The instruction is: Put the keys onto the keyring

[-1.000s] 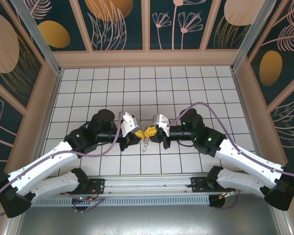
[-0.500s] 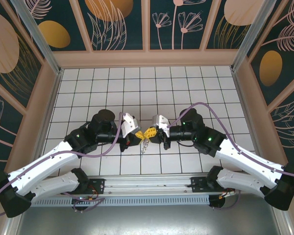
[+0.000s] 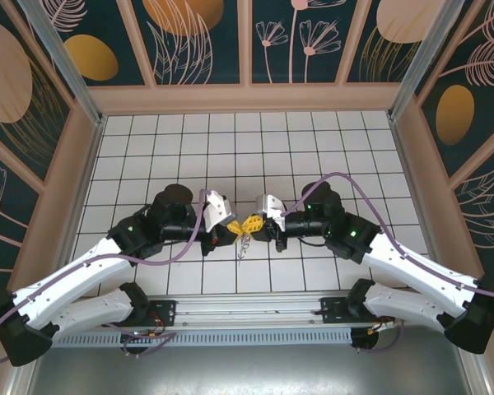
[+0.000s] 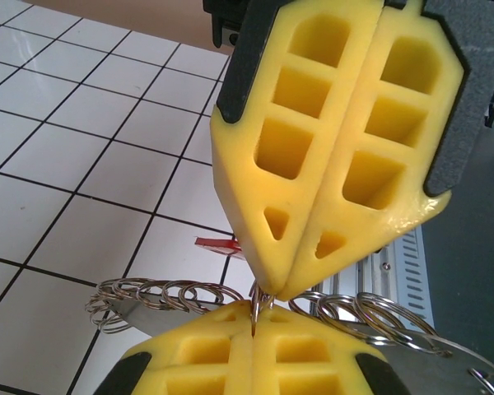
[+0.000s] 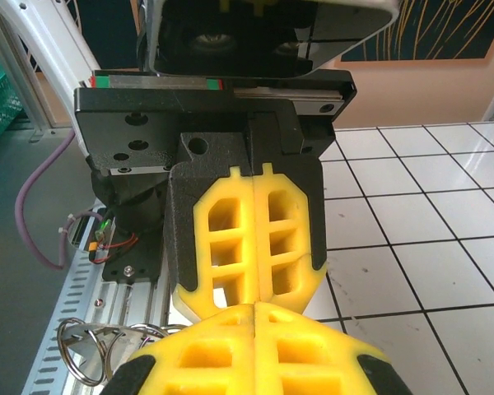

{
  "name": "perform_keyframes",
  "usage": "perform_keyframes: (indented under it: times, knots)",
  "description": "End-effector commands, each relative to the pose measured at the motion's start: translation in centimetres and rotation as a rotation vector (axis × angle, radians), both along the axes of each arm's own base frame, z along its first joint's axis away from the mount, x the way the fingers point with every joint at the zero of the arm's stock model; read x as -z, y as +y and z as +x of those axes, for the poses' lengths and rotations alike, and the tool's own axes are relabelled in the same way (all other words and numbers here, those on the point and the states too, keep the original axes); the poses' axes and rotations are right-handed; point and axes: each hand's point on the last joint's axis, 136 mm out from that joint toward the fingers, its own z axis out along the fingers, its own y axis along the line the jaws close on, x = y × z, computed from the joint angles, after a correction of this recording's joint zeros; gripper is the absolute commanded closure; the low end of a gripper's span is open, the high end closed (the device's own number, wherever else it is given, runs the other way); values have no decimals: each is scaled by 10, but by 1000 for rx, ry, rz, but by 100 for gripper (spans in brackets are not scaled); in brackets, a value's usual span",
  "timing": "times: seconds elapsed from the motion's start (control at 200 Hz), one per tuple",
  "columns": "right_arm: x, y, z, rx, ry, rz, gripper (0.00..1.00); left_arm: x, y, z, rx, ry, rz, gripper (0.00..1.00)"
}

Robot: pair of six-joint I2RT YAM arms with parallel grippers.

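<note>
1. The left gripper (image 3: 235,225) and the right gripper (image 3: 252,223) meet tip to tip over the white tiled table (image 3: 313,140). They are a short way beyond the metal rail (image 3: 247,313), opposite its middle.
2. The left gripper's yellow fingers are pressed flat together with no gap. The left wrist view shows them from behind at the bottom (image 4: 253,331).
3. The right gripper's fingers are closed just as tightly. Their seam shows at the bottom of the right wrist view (image 5: 255,319), facing the left gripper's closed tips (image 5: 255,293).
4. The keyring (image 4: 256,306) appears edge-on as a thin metal loop exactly where the tips touch. It runs into the seam of each gripper, so both are nipping it.
5. A string of small split rings (image 4: 160,292) fans out from that loop away from the rail. More of them (image 4: 370,311) fan out toward the rail.
6. A silvery key (image 4: 152,311) hangs under the rings on the side far from the rail.
7. A red-headed key (image 4: 217,243) peeks out beside the right gripper's finger, farther from the rail. It hangs in the air, clear of the tile.
8. From above, the bunch dangles on the rail side of the tips (image 3: 244,242).
</note>
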Motion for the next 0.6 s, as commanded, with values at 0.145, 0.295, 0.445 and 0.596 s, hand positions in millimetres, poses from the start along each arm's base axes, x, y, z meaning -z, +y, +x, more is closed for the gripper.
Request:
perform_keyframes:
  times: [0.145, 0.295, 0.445, 0.596]
  knots:
    - [-10, 1, -22, -109, -4, 18, 100, -31, -5, 0, 17, -64, -86, 100]
    - [-8, 0, -25, -128, -2, 14, 100, -31, -5, -1, 18, -61, -88, 100]
    - [-7, -3, -27, -130, -11, 10, 100, -33, -5, -1, 16, -65, -91, 100]
    - [-5, -5, -28, -132, -17, 0, 100, -33, -5, 0, 14, -64, -91, 100]
